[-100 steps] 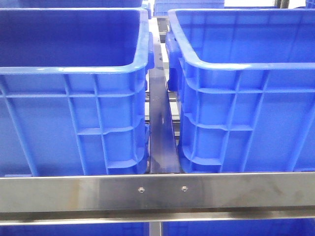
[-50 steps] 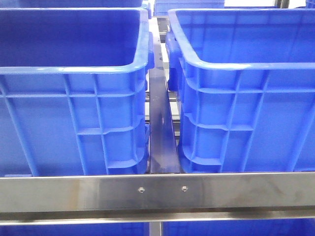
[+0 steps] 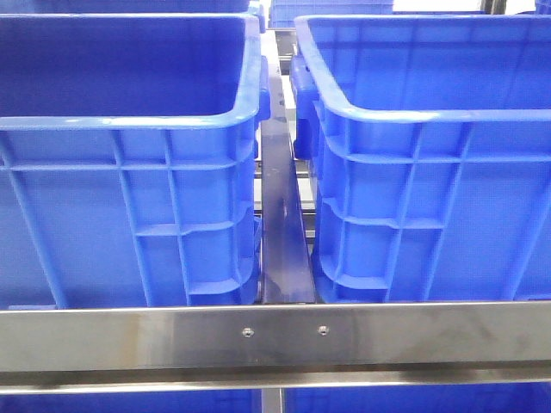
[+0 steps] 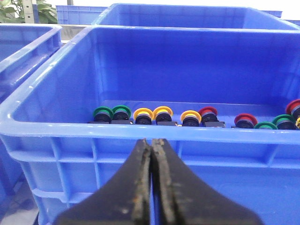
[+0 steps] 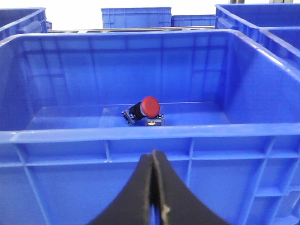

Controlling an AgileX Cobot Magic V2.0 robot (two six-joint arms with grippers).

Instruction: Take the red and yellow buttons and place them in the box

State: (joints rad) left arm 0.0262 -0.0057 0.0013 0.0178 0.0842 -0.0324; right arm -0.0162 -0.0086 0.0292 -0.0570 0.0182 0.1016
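In the left wrist view a blue bin holds a row of buttons on its floor: green ones, yellow ones and red ones. My left gripper is shut and empty, outside the bin's near wall, just below its rim. In the right wrist view another blue box holds a single red button lying on its side. My right gripper is shut with nothing in it, in front of that box's near wall. Neither gripper shows in the front view.
The front view shows two blue bins, left and right, side by side on a steel rack, with a metal rail across the front and a bar between them. More blue bins stand behind.
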